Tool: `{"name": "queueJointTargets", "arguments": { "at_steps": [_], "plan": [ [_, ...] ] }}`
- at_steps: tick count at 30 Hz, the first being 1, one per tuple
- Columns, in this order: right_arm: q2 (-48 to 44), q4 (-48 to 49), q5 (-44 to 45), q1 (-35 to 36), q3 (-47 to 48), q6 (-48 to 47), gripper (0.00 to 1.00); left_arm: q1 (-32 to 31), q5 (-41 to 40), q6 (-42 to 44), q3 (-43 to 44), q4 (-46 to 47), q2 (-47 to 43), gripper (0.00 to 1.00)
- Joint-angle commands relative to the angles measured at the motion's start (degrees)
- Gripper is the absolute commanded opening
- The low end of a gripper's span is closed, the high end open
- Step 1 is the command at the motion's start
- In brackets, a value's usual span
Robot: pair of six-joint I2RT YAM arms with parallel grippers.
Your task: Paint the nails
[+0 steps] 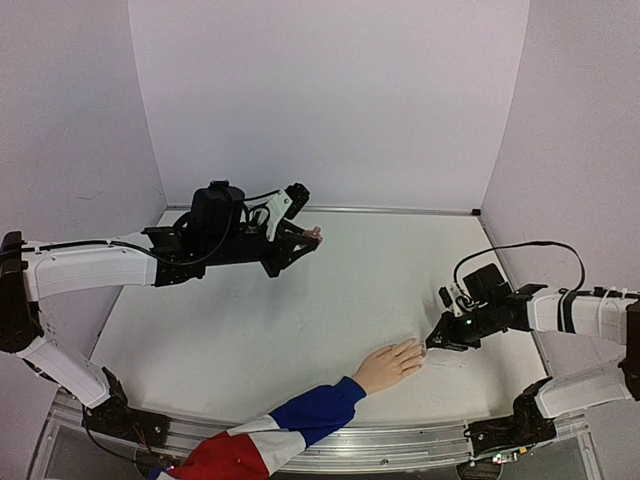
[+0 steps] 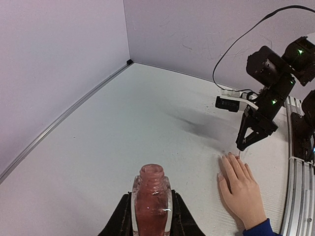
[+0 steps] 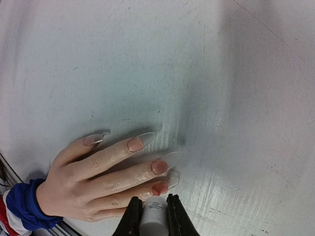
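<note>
At the table's (image 1: 300, 320) near edge lies a blue, white and red sleeve (image 1: 290, 425). The pale hand (image 1: 390, 365) sticks out of it, resting flat, palm down. The nails (image 3: 159, 166) are long, clear and pointed, several with reddish colour on them. Just beside those fingertips, the right arm (image 1: 560, 310) reaches in low, and the right jaws are clamped tight on a small white cap (image 3: 154, 216). I cannot tell whether anything touches a nail. Farther back on the left, well apart from the hand, the left arm (image 1: 100, 265) is raised. The left jaws are closed around a pinkish bottle (image 2: 151, 196) with its threaded neck bare.
</note>
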Motion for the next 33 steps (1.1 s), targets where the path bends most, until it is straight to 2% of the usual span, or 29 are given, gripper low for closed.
{"name": "queueJointTargets", "arguments": {
  "at_steps": [1, 33],
  "plan": [
    [0.3, -1.4, 1.3, 0.5, 1.2, 0.0, 0.0, -0.2, 0.8, -0.3, 0.2, 2.7, -2.4, 0.0],
    [1.1, -1.7, 4.0, 0.5, 1.7, 0.2, 0.0, -0.2, 1.1, -0.1, 0.6, 2.7, -2.2, 0.0]
  ]
}}
